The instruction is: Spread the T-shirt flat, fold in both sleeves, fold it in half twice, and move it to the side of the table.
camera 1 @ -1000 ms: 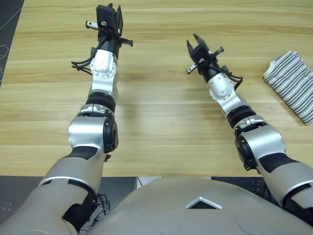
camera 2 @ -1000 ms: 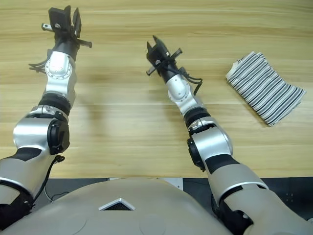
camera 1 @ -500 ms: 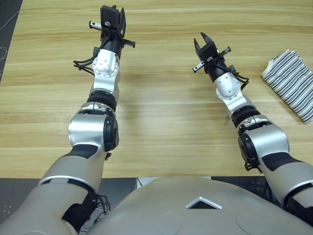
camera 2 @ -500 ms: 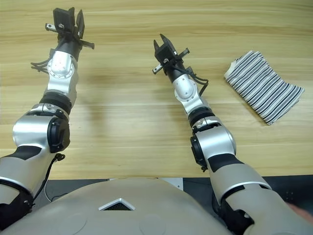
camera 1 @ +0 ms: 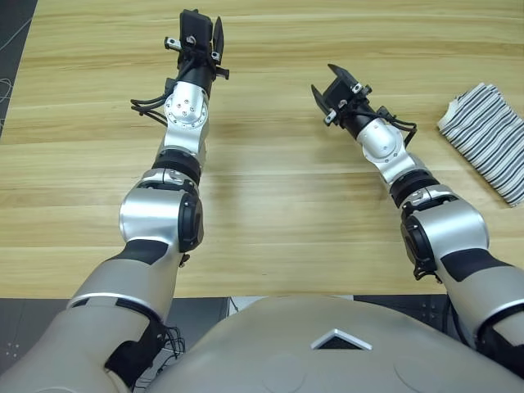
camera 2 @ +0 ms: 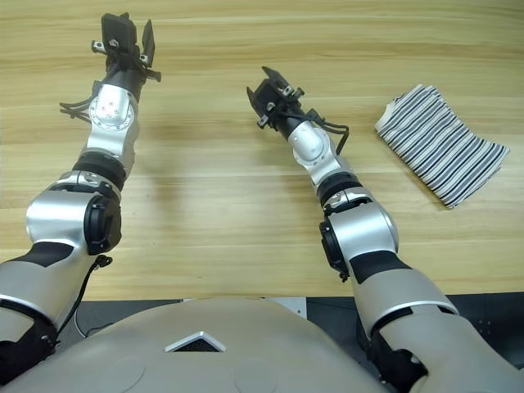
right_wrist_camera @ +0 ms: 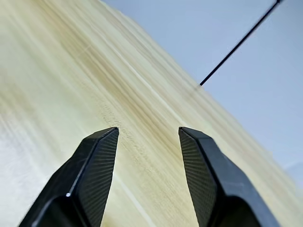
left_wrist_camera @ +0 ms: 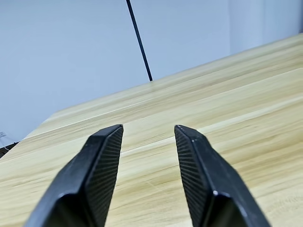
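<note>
**A:** Quick check. Where's the shirt (camera 2: 442, 147) vs. your tools?

**B:** It's out on the right side of the table (camera 1: 270, 205), folded into a compact striped bundle and lying flat. Nothing's touching it. The long axis runs diagonal, from the far end toward the near right.

**A:** And the tools?

**B:** Your right tool (camera 1: 323, 80) hangs over the middle of the table, fingers spread, nothing in them. The shirt's well apart from it, off to its right. Your left tool (camera 1: 207, 18) is up by the far left part of the table, also released and empty, w/ about half the table width between it and the shirt.

**A:** So which arm if it needs a nudge?

**B:** Right arm, no question, it's much nearer. You'd swing the tool rightward and turn the wrist so the fingers cross the bundle's short side, not along the diagonal. The left can't reach w/o crossing over.

**A:** Does it need one?

**B:** Prob. not. Folds look done and it already sits at the side, so I'd call the task about finished. Can't see the table's right edge, so I can't tell how close to it the bundle sits.
</note>
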You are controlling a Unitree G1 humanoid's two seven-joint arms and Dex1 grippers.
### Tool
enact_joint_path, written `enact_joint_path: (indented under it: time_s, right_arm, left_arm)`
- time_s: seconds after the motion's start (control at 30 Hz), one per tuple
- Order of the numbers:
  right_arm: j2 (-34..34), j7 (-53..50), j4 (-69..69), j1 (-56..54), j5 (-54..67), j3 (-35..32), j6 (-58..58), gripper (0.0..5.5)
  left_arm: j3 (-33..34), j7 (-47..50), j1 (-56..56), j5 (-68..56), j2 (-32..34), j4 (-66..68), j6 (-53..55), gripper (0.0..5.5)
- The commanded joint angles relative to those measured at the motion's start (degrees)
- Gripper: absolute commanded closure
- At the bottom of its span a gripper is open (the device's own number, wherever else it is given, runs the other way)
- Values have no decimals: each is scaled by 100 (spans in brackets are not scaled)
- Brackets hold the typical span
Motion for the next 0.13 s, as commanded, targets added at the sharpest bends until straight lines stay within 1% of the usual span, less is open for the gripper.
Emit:
enact_joint_path:
  time_s: [0.03,0.07,0.13]
  right_arm:
    - [-111,17,-42,-38,-9,-25,-88,289]
    - [-172,-194,-60,-50,-223,127,-136,289]
    - [-199,-265,-85,-32,-270,156,-229,289]
  left_arm:
    - [-263,220,-145,304,-32,-8,75,310]
    - [-347,254,-149,397,-44,-1,97,310]
    - [-478,305,-146,534,-73,19,152,310]
